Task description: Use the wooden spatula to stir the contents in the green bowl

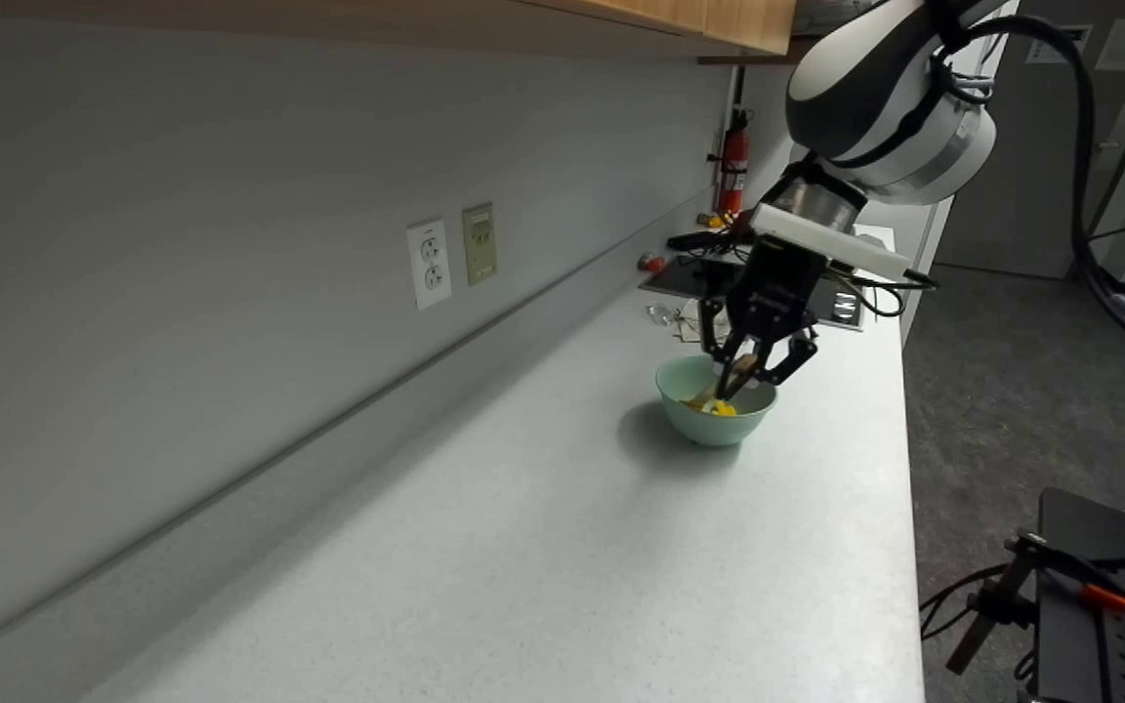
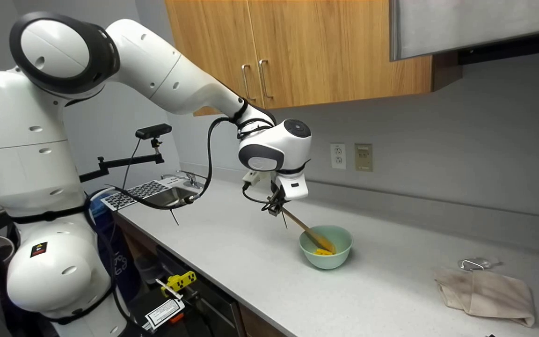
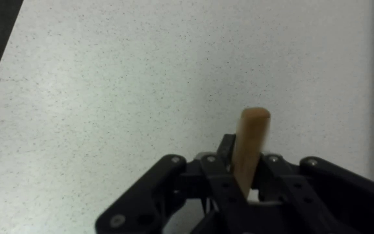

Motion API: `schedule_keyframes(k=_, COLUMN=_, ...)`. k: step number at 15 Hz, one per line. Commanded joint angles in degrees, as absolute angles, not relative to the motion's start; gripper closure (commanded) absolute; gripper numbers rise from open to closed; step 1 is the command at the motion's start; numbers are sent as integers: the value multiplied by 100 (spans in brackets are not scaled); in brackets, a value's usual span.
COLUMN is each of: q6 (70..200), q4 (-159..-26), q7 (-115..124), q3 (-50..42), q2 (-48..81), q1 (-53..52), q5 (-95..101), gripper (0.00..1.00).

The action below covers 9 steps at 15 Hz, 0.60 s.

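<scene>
Spatula (image 2: pixel 308 229), wooden and slim, slants down into the green bowl (image 2: pixel 328 262), its blade (image 2: pixel 324 242) low inside, by the yellow contents (image 2: pixel 322 252); whether it presses on them cannot be told. By its look it should handle light and stiff and be hard to harm, though the slim handle (image 3: pixel 252 136) could twist in a grip when the blade meets resistance. The place to hold is high, square across the handle near its end, and there the tool (image 3: pixel 248 157) has it: closed narrow on the handle, a short stub poking past in the wrist view. The bowl seems light and smooth, so a hard shove against its side would probably skid it; gentle circles should suit the stirring better. It stands upright on the table (image 2: pixel 391 295), between the edge along the wall (image 2: pixel 419 154) and the open edge, apart from both. The arm (image 2: pixel 171 75) reaches in over that open edge. Well apart from the bowl, toward the table end with a dark panel (image 1: pixel 675 280), lies a folded cloth (image 2: pixel 489 295), and near it a clear item (image 2: pixel 479 263) too small to name. Above the wall edge sits a white outlet (image 2: pixel 338 156).
</scene>
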<state>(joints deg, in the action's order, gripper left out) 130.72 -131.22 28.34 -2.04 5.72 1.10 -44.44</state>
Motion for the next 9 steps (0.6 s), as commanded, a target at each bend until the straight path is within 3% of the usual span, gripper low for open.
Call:
schedule_keyframes(k=1, q6=12593, q4=-13097, q7=2584, q3=-202, q2=259, q1=175, q5=-4848, gripper=98)
schedule_keyframes(k=9, q6=12034, q4=-13054, q7=2869, q3=-348, q2=611, q1=258, q5=-4813, gripper=98)
